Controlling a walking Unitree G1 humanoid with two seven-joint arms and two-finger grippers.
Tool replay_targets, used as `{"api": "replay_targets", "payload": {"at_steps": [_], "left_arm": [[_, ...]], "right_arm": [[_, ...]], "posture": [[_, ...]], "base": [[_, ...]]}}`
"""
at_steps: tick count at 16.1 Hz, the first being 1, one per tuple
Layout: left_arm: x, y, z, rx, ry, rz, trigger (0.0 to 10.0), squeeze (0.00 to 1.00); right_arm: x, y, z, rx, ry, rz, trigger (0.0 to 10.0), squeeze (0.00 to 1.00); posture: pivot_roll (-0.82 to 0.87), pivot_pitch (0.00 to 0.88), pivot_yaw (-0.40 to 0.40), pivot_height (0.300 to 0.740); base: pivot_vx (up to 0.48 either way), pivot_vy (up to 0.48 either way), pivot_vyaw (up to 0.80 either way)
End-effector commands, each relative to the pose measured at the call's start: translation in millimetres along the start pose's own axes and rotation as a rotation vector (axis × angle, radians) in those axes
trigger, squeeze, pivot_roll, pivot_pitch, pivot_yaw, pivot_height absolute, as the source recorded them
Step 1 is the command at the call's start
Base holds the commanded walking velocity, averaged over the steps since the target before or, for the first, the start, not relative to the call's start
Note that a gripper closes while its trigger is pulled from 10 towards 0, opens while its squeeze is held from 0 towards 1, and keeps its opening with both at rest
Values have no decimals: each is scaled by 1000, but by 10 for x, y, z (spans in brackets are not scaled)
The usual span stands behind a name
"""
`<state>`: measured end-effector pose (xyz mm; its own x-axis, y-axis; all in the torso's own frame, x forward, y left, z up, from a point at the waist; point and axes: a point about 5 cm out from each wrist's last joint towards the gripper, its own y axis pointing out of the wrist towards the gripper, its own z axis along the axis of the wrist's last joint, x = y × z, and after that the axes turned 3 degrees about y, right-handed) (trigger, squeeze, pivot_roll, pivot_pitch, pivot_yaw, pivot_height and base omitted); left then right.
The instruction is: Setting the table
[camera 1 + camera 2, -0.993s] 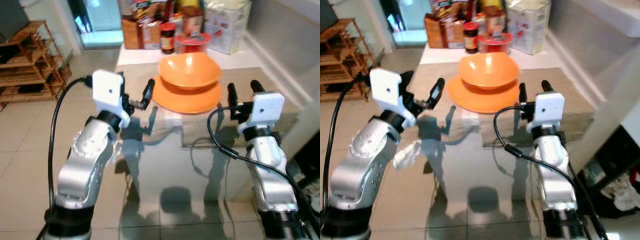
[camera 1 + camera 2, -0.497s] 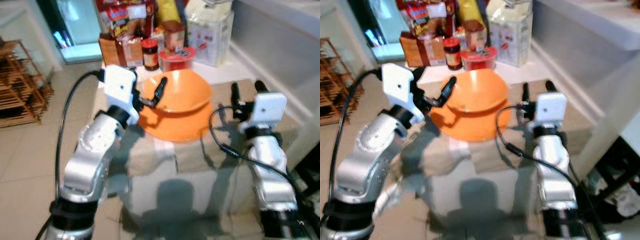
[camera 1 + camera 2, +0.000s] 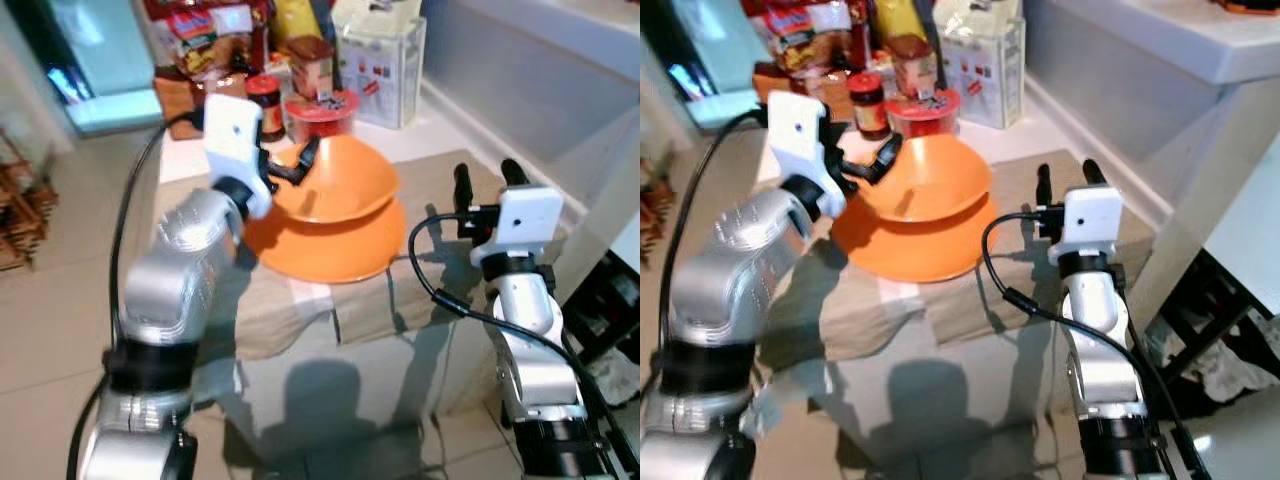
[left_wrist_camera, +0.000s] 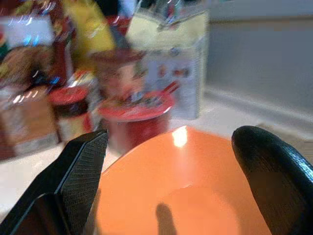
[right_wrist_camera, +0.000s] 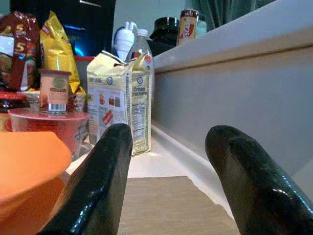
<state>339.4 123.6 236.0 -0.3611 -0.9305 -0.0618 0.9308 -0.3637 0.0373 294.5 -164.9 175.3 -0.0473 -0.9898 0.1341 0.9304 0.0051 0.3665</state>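
Two stacked orange dishes, bowl nested on plate, left tool spread above bowl

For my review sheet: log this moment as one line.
left gripper: open, at orange bowl rim | bowl: on orange plate | right gripper: open, beside plate

The site was a home kitchen: food packets, jars, cracker box and tiled floor.

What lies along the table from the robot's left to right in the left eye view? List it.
Left gripper at the rim → orange bowl stacked on the orange plate → bare tan cloth → right gripper.
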Motion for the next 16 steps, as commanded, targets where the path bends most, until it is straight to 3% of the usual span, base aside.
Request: {"api": "replay_targets", "payload": {"at_steps": [1,2,4,6,16], "left_arm": [[-95,48,-49,-58,-4,31,10000,0],[-116,68,-71,-84,-9,31,10000,0],[-167,175,-246,-201,-100,24,10000,0],[-251,243,-377,-283,-158,76,10000,0],[-376,349,-277,-264,-163,155,10000,0]], "right_arm": [[-12,9,55,28,1,-2,10000,0],[-18,5,54,29,2,-2,10000,0],[-31,-26,46,27,7,-5,10000,0],[-36,-62,39,22,5,0,10000,0],[16,-160,3,-18,-20,13,10000,0]], "posture": [[-126,0,100,740],[-128,0,103,740],[-131,0,112,740],[-146,0,117,740],[-164,0,101,740]], "base": [[0,0,0],[0,0,0],[0,0,0],[0,0,0],[0,0,0]]}}
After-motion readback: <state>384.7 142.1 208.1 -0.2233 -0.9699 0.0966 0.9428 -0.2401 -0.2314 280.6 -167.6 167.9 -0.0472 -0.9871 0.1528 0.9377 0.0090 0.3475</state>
